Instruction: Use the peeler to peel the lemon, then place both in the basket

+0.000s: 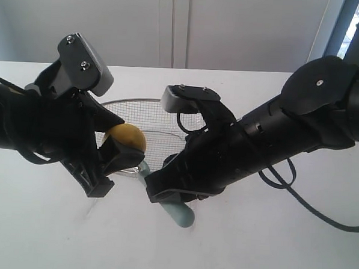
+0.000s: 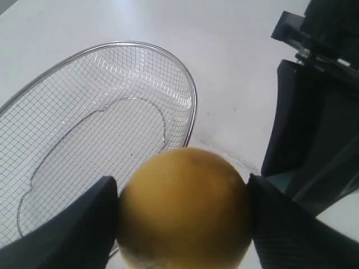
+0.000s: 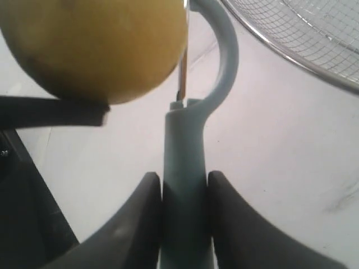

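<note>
The yellow lemon is held above the table, with my left gripper shut on its two sides. My right gripper is shut on the pale teal handle of the peeler. The peeler's curved head and blade sit right against the lemon's side. The silver wire mesh basket stands on the table behind both grippers, with nothing in it that I can see.
The white table runs out to every side of the basket. Behind it is a pale wall. The right arm's black cable loops over the table at the right.
</note>
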Motion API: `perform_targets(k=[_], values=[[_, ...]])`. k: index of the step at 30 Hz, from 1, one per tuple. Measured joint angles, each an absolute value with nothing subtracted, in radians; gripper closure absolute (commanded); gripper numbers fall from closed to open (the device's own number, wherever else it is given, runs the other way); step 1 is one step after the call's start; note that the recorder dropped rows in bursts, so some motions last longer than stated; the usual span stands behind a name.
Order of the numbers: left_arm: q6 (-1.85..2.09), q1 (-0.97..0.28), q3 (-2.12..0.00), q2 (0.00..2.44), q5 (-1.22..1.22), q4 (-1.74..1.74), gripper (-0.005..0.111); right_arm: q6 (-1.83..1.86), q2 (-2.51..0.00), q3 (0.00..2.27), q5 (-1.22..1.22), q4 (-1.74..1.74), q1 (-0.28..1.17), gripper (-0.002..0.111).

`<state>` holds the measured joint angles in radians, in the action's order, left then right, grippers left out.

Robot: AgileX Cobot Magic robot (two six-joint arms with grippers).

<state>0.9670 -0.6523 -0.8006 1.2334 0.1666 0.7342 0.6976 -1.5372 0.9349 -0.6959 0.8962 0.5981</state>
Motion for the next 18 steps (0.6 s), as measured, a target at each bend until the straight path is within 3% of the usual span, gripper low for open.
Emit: perform_targets(k=[18], values=[[0.967,-0.652,-0.801,1.233,0.167,0.734,0.107,0.699,-1.519,0.935,-0.677,0.879,0.598,0.108]])
